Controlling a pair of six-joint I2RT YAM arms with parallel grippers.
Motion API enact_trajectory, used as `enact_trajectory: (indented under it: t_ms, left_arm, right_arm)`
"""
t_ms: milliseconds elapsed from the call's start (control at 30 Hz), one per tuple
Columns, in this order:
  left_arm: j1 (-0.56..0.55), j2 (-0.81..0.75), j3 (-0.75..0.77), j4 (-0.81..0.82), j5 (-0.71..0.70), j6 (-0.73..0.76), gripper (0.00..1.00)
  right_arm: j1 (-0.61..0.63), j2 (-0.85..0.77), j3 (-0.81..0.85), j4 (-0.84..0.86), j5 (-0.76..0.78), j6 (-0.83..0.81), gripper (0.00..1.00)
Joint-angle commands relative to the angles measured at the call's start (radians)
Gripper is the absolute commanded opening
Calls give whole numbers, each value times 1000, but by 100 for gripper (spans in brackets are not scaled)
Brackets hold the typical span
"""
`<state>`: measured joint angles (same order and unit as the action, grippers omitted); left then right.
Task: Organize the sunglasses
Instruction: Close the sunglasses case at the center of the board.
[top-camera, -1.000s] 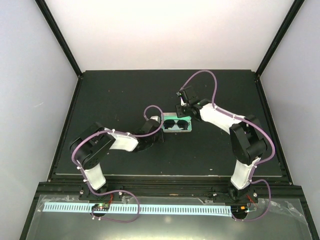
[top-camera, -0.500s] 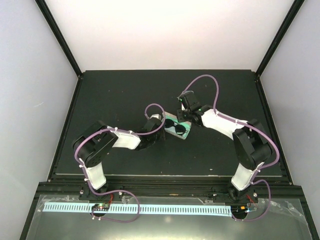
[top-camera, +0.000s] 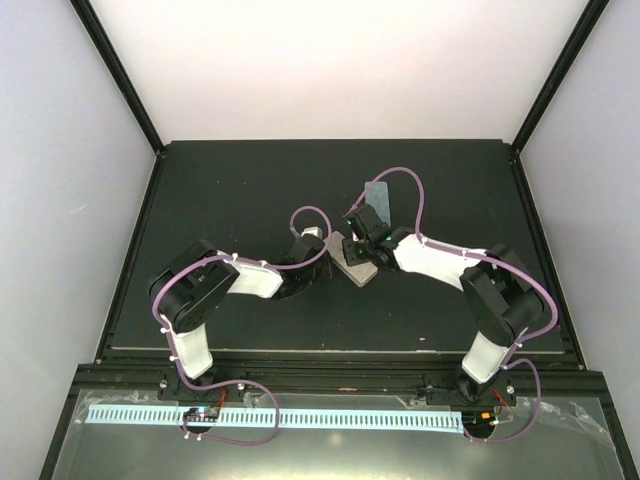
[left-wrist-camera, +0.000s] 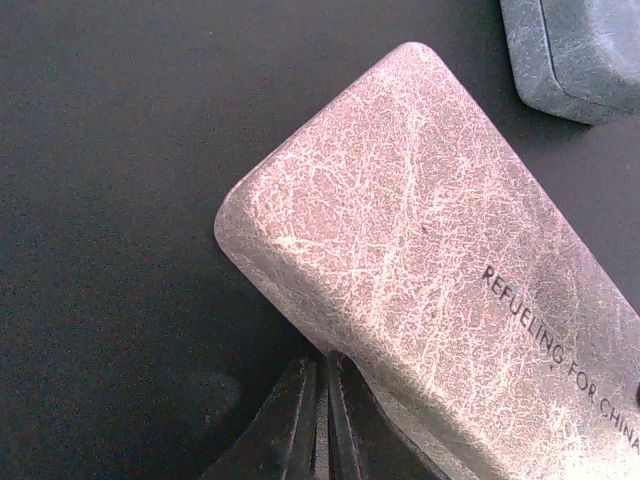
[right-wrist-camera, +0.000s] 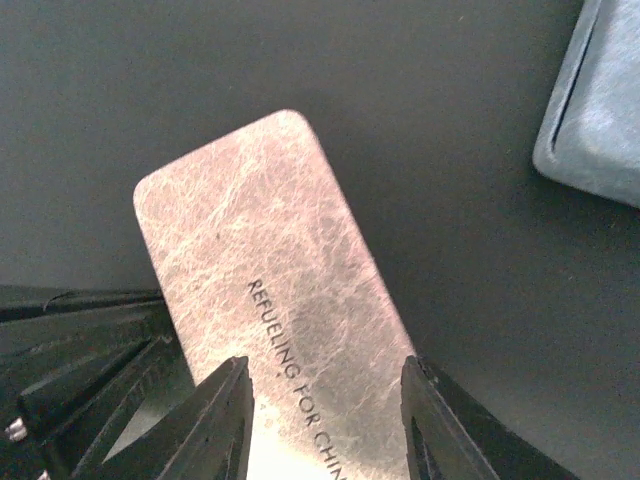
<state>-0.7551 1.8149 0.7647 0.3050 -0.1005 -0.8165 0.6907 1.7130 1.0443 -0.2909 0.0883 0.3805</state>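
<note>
The sunglasses are out of view; neither the pink-maroon pair nor the black pair shows. A beige case (top-camera: 353, 264) lies closed and slanted at the table's middle. It fills the left wrist view (left-wrist-camera: 430, 260) and the right wrist view (right-wrist-camera: 270, 260), with dark print on its lid. My left gripper (top-camera: 326, 258) is shut, its fingers (left-wrist-camera: 300, 420) pressed together against the case's near edge. My right gripper (top-camera: 358, 243) is open, with its fingers (right-wrist-camera: 225, 415) standing on either side of the case lid.
A blue-grey case (top-camera: 377, 205) stands just behind the beige one, close to the right wrist; it also shows in the left wrist view (left-wrist-camera: 575, 50) and the right wrist view (right-wrist-camera: 600, 110). The left arm's fingers (right-wrist-camera: 80, 350) lie beside the beige case.
The beige case was open with the black sunglasses lying in its teal lining. Its lid has come down and it has swung slanted. My right gripper moved down over it.
</note>
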Motion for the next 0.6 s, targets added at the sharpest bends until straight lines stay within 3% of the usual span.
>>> enact_trajectory:
  t_ms: [0, 200, 333, 433, 567]
  left_arm:
    - [-9, 21, -8, -56, 13, -13, 8]
    - [-7, -90, -37, -91, -22, 9, 8]
    - [-4, -240, -63, -152, -81, 54, 13]
    - [1, -374, -83, -213, -121, 91, 22]
    - [19, -551, -103, -305, -139, 139, 36]
  right_arm:
    - [10, 0, -12, -3, -2, 25, 43]
    - [10, -76, -33, -2, 69, 24, 46]
    - [8, -113, -68, 34, 73, -58, 69]
    - [8, -108, -98, 56, 61, -110, 88]
    - [7, -74, -101, 58, 18, -143, 99]
